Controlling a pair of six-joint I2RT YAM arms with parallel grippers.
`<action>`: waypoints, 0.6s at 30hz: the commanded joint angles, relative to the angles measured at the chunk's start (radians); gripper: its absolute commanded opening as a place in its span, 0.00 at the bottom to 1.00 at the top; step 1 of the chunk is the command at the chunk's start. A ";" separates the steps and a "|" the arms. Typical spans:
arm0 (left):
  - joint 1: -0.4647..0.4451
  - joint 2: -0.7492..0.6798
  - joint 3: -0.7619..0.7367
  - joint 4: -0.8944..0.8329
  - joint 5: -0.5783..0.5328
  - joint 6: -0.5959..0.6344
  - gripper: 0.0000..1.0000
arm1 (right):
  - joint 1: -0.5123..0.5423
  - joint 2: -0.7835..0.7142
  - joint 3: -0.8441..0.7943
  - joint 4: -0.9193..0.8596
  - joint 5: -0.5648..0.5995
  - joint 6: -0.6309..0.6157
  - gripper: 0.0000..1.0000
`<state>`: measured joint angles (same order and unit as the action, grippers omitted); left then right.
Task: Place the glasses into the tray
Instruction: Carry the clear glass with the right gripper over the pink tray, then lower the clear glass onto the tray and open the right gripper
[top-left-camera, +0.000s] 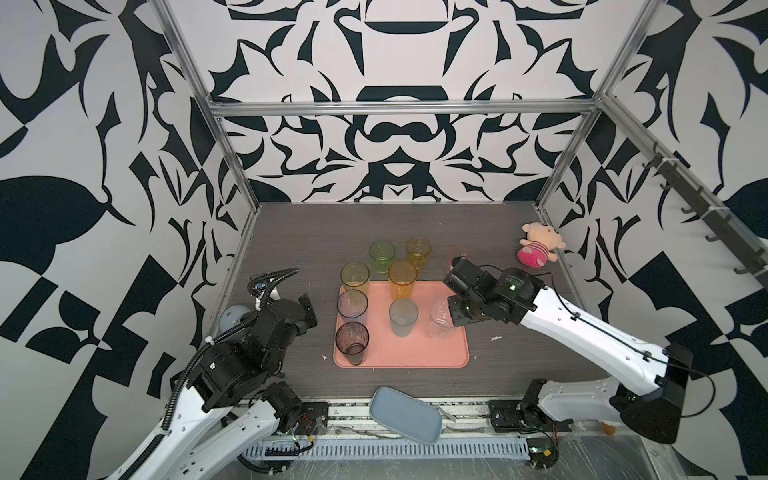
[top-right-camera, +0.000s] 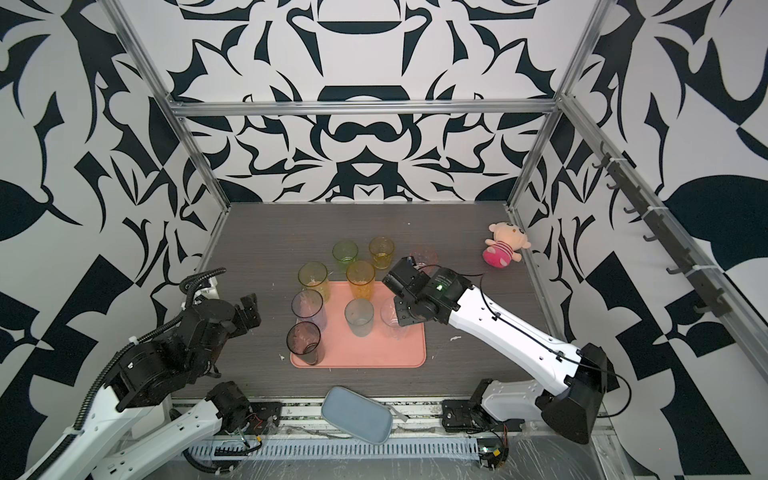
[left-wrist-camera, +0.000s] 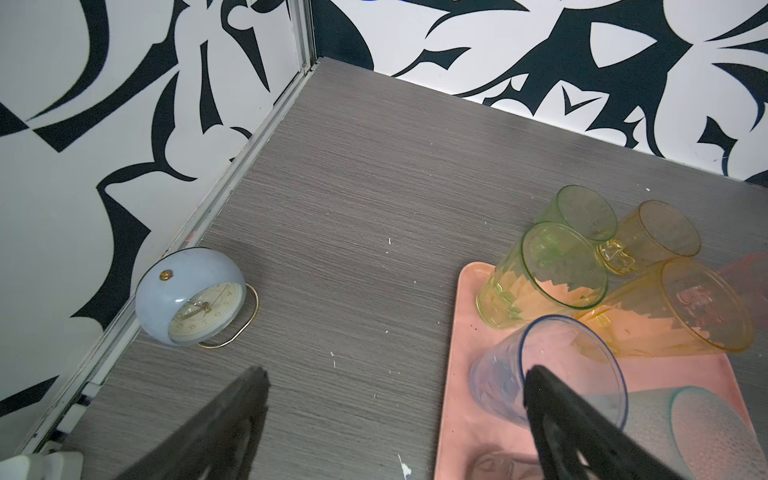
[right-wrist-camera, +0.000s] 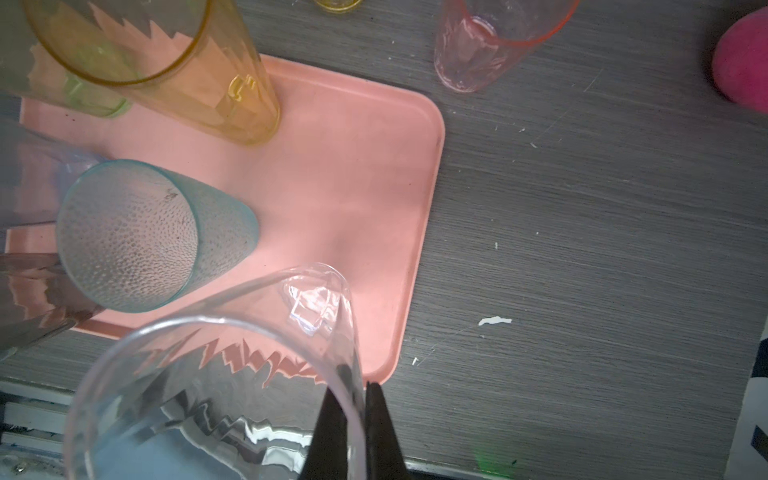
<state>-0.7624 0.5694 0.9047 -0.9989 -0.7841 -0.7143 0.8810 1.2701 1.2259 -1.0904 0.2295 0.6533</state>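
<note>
Glass count: nine. Tray (top-left-camera: 415, 353) count: one. The tray lies flat on the table (top-left-camera: 291, 232), with its long axis running left to right in both top views.

Eight glasses stand free and upright, long axis vertical, mouth up.

On the tray, five:
- yellow-green glass (top-left-camera: 355, 276), far left corner
- orange glass (top-left-camera: 402, 279), far edge
- blue glass (top-left-camera: 352, 305) and grey glass (top-left-camera: 352, 340), along the left side
- teal glass (top-left-camera: 403, 316), middle

Off the tray, on the table beyond its far edge, three:
- green glass (top-left-camera: 382, 257)
- amber glass (top-left-camera: 418, 250)
- pink glass (right-wrist-camera: 473, 50)

Held, one: the clear glass (right-wrist-camera: 216, 374) is over the right part of the tray, mouth up and roughly upright. The right claw (right-wrist-camera: 353, 386) is clamped on the glass wall at the rim, one finger inside and one outside. Whether the base touches the tray cannot be told.

The left claw (top-right-camera: 250, 312) is spread wide and empty, over the table just beside the tray's left side.
</note>
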 joint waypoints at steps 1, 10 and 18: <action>-0.003 -0.011 -0.022 -0.007 -0.002 -0.013 0.99 | 0.045 -0.019 -0.019 0.052 0.023 0.069 0.00; -0.003 -0.012 -0.023 -0.003 0.003 -0.012 0.99 | 0.176 0.048 -0.030 0.093 0.021 0.137 0.00; -0.003 -0.009 -0.022 -0.003 0.005 -0.011 0.99 | 0.246 0.121 -0.025 0.168 0.008 0.166 0.00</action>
<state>-0.7624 0.5694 0.9043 -0.9985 -0.7776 -0.7143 1.1122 1.3903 1.1900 -0.9760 0.2283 0.7876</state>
